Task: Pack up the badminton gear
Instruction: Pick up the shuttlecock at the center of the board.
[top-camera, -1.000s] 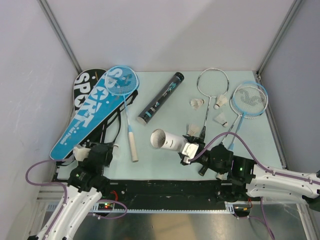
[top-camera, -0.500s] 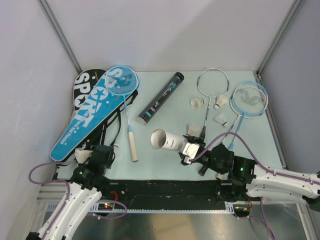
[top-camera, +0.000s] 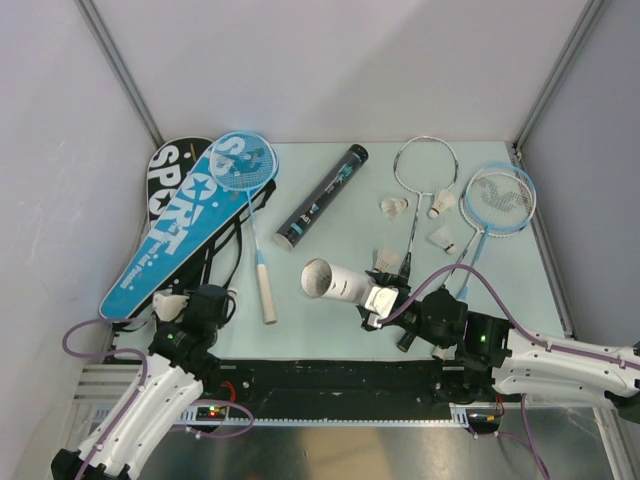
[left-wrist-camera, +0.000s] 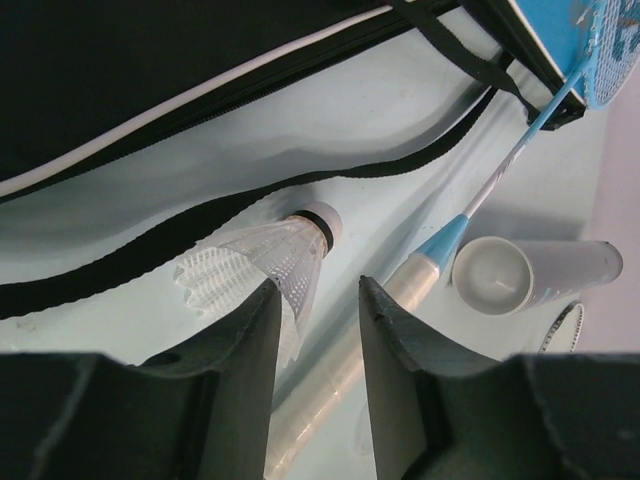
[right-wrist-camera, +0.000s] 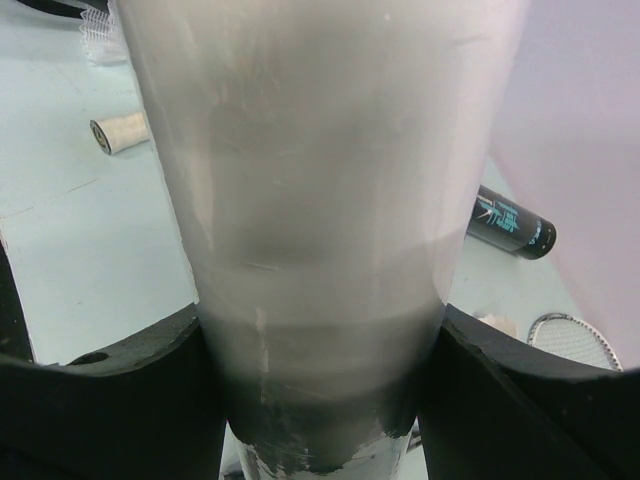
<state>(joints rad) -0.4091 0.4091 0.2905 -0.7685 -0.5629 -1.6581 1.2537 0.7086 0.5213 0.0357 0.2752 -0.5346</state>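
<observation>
Top view: left end effector (top-camera: 220, 300) sits low at the near left corner of the surface (top-camera: 320, 335). The near ends of the blue cover (top-camera: 170, 235) and the black cover (top-camera: 168, 165) lie just beyond and outboard of it. The grip of the blue racket (top-camera: 262, 270) lies just inboard, between it and the white tube (top-camera: 335, 281). Right end effector (top-camera: 378, 298) is clamped on the closed end of that tube, whose open mouth points toward the left arm. Beyond the right end effector lie a black tube (top-camera: 322, 198), a silver racket (top-camera: 425, 165), a second blue racket (top-camera: 500, 200) and four loose shuttlecocks (top-camera: 395, 207).

Left wrist: fingers (left-wrist-camera: 245, 335) spread part-way. A shuttlecock (left-wrist-camera: 265, 262) lies right at the tips, cork pointing away. Its skirt sits against one finger and the other finger is clear of it, so nothing is pinched. A black strap (left-wrist-camera: 150, 245) curves past just beyond the cork, with the covers behind it. The racket grip runs diagonally under the gap, and the white tube's open mouth is further off past it.

Right wrist: fingers (right-wrist-camera: 110, 400) pressed on both sides of the white tube, which fills most of the frame and blocks the view ahead. The black tube and the edge of a racket head show past one side, and the butt of a racket grip past the other.
</observation>
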